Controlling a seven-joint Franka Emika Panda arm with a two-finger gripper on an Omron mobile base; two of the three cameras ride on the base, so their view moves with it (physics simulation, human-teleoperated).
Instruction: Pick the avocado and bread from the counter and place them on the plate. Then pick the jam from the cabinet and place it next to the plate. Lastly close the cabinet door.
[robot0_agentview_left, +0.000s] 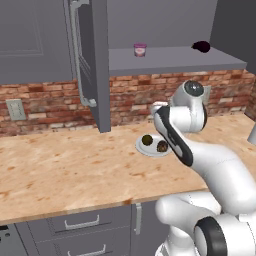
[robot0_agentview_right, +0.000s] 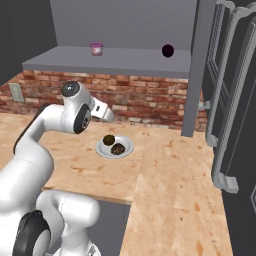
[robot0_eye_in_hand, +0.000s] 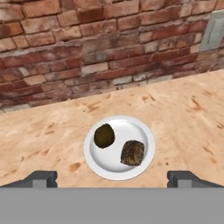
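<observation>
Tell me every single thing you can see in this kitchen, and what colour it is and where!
plate: one, pale grey-white, on the counter near the brick wall
avocado: one, dark olive-green, on the plate
bread: one, mottled dark brown, on the plate beside the avocado
jam: one, pink-purple jar, on the cabinet shelf
dark lump: one, black-maroon, further along the same shelf
cabinet door: one, dark grey with a silvery handle, standing open
counter: one, beige wood-grain, over grey drawers
brick wall: one, red-brown, behind the counter
wall sockets: two, pale grey, on the bricks
claw: one, dark tips, open and empty above the plate
</observation>
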